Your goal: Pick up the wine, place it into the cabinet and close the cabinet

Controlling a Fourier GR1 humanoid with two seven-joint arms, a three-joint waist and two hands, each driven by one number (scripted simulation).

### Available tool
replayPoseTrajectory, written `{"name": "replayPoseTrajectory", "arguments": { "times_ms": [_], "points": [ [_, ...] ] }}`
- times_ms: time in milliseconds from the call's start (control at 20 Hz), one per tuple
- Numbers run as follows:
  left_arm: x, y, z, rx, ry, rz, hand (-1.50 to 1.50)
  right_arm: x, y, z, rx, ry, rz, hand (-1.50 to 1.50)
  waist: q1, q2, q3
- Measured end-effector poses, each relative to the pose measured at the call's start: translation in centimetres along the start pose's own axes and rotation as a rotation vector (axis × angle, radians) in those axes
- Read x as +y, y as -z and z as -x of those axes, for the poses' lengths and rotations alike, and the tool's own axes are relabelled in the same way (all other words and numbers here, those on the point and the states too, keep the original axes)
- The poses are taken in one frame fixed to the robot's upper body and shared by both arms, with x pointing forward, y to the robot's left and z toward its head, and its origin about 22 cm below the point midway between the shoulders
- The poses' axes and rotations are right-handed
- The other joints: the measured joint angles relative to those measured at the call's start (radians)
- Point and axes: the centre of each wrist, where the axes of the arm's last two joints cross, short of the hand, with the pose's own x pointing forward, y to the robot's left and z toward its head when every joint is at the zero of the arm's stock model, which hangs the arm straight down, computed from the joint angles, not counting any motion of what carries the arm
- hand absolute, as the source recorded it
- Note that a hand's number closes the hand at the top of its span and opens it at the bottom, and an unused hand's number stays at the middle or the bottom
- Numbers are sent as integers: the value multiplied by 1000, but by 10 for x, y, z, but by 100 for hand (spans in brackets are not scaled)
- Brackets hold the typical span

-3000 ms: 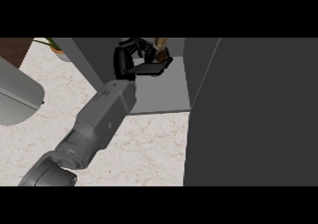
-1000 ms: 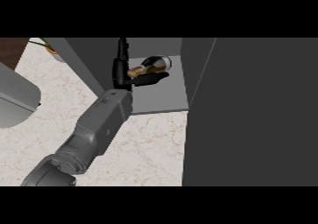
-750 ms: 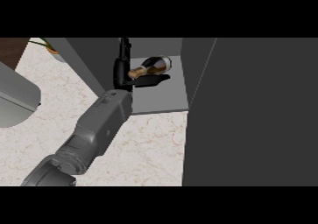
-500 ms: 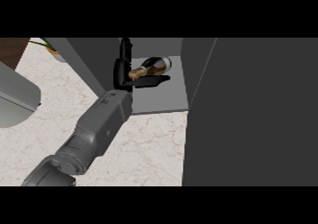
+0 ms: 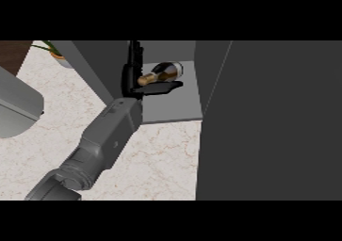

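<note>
The wine bottle (image 5: 166,71), dark with a gold-foil neck, rests inside the open cabinet (image 5: 175,106) on its grey shelf. My left hand (image 5: 134,77) is inside the cabinet, just left of the bottle. Its fingers point straight towards the back and its thumb (image 5: 162,87) sticks out in front of the bottle's neck, so the hand is open. Whether the thumb touches the bottle, I cannot tell. The left forearm (image 5: 112,129) runs in from the lower left. My right hand does not show.
The cabinet's dark door (image 5: 284,122) stands open and fills the right side. A large grey rounded shape (image 5: 13,108) sits at the left edge over the marble counter (image 5: 159,160). A potted plant (image 5: 55,52) is at the top left.
Three seconds ago my left hand's fingers were curled round the bottle. They are now straight and the bottle sits free in the cabinet. In the last second almost nothing has moved.
</note>
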Motion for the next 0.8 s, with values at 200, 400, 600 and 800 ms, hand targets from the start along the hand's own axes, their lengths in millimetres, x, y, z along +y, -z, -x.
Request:
{"name": "replayPoseTrajectory", "arguments": {
  "times_ms": [200, 400, 600, 800],
  "points": [
    [0, -5, 2, -1, -20, 9, -150, 3, 2, -1, -1, 13, -3, -150, 4, -5, 1],
    [6, -21, 12, 19, -34, -2, -150, 1, -1, 0, 7, 10, 9, -150, 14, -11, 1],
    [3, -46, 19, 39, -40, -2, -150, 0, -2, -2, 11, 2, 24, -150, 35, -15, 1],
    [-15, -71, 12, 50, -41, 6, -150, -2, -7, -2, 24, -5, 43, -150, 53, -18, 1]
  ]
}}
